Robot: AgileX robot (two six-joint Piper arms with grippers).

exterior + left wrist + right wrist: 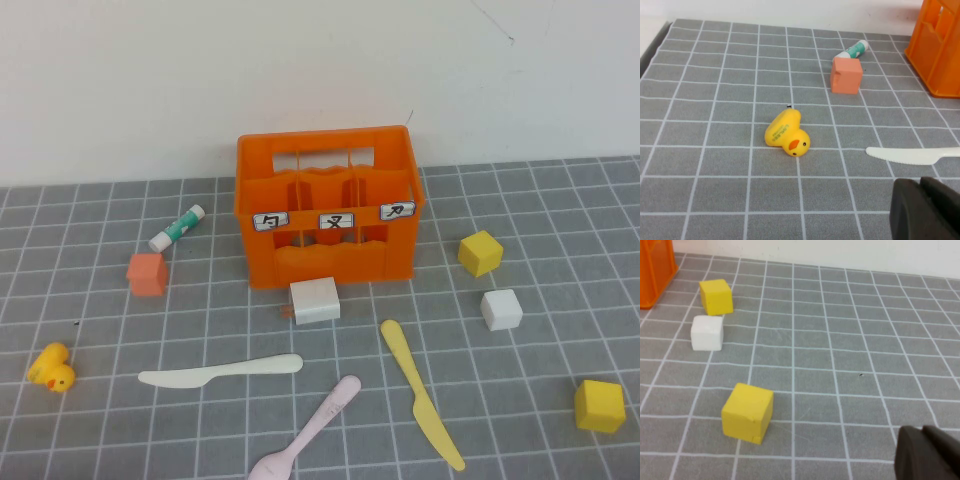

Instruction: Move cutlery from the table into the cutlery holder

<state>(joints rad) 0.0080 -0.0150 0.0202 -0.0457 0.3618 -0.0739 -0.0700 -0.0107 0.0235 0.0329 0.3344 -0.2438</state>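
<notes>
The orange cutlery holder point(328, 205) stands at the back middle of the grey gridded table point(540, 400), with no cutlery showing in it. In front of it lie a white knife point(220, 371), a pale pink spoon point(307, 430) and a yellow knife point(420, 392), all flat on the table. In the left wrist view my left gripper point(921, 186) is shut and empty, just short of the white knife's point(912, 155) serrated blade. My right gripper point(922, 432) is shut and empty over bare table on the right side. Neither arm appears in the high view.
A white block point(315, 300) sits right in front of the holder. Two yellow cubes point(480, 252) point(599, 405) and a white cube point(501, 309) lie to the right. On the left are an orange cube point(146, 273), a green-and-white tube point(176, 228) and a yellow rubber duck point(51, 367).
</notes>
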